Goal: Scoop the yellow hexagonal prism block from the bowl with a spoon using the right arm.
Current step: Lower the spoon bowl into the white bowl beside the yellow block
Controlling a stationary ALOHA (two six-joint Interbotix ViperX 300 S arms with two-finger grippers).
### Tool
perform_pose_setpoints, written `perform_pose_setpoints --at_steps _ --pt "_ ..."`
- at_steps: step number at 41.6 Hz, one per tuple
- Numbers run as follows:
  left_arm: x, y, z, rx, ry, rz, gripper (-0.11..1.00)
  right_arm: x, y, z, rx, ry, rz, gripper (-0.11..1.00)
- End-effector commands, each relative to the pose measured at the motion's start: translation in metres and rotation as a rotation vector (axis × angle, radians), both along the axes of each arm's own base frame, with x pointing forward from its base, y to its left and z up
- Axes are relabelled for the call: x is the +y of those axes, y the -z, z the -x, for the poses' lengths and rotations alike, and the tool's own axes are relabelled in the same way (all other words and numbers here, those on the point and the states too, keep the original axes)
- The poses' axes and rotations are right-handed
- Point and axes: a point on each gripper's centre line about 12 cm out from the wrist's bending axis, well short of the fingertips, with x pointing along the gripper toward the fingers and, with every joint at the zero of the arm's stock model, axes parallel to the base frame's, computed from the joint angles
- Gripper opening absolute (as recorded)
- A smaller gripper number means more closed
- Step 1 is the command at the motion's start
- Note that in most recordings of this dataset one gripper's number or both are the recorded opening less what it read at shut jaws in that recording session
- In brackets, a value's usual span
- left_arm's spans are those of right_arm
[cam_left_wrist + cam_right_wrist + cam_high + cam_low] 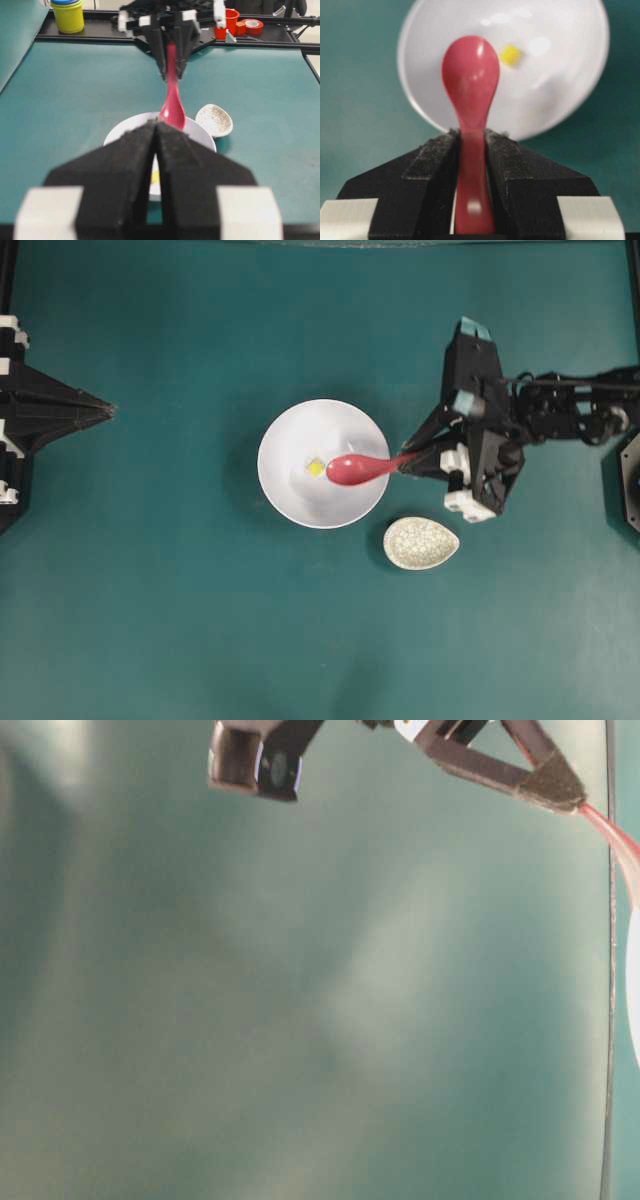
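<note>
Worktop (150, 570): teal surface, carrying two dishes.

Bowl (323, 463): large, round, plain white, near the middle of the worktop in the overhead view.

Block (315, 467): tiny, pale yellow, lying on the bowl's floor close to its centre, just left of the spoon's scoop in the overhead view. In the right wrist view it sits just right of the scoop's tip and apart from it.

Spoon (362, 468): glossy pink-red, oval scoop over the bowl's interior, handle running right across the rim to the right end effector. Whether the scoop touches the bowl cannot be told.

Right end effector (412, 462): black, pointed, clamped on the spoon's handle; the right wrist view shows one pad pressed to each side of the handle. It hangs just right of the bowl's rim.

Left end effector (108, 410): at the far left edge of the overhead view, well apart from the bowl, its two fingers (131, 165) pressed together with nothing between them.

Speckled dish (421, 543): small, egg-shaped, on the worktop just beside the bowl's lower right rim.

Beyond the worktop, in the left wrist view: a yellow tub (68, 15), a red cup (229, 20), a tape roll (252, 25).
</note>
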Motion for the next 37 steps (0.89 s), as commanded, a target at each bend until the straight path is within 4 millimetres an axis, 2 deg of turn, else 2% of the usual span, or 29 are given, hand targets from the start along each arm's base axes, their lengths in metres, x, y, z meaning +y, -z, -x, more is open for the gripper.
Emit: perform_pose_setpoints --at_steps 1,23,37 --pt "0.0 -0.01 -0.002 -0.025 -0.001 -0.001 0.0 -0.008 -0.013 -0.005 -0.011 0.004 0.005 0.23" --pt "0.0 -0.012 -0.002 -0.029 -0.001 -0.001 0.0 -0.009 -0.005 -0.033 0.121 -0.083 -0.002 0.23" --pt "0.0 -0.012 -0.002 -0.029 -0.001 -0.001 0.0 -0.009 0.003 -0.039 0.183 -0.123 0.018 0.23"
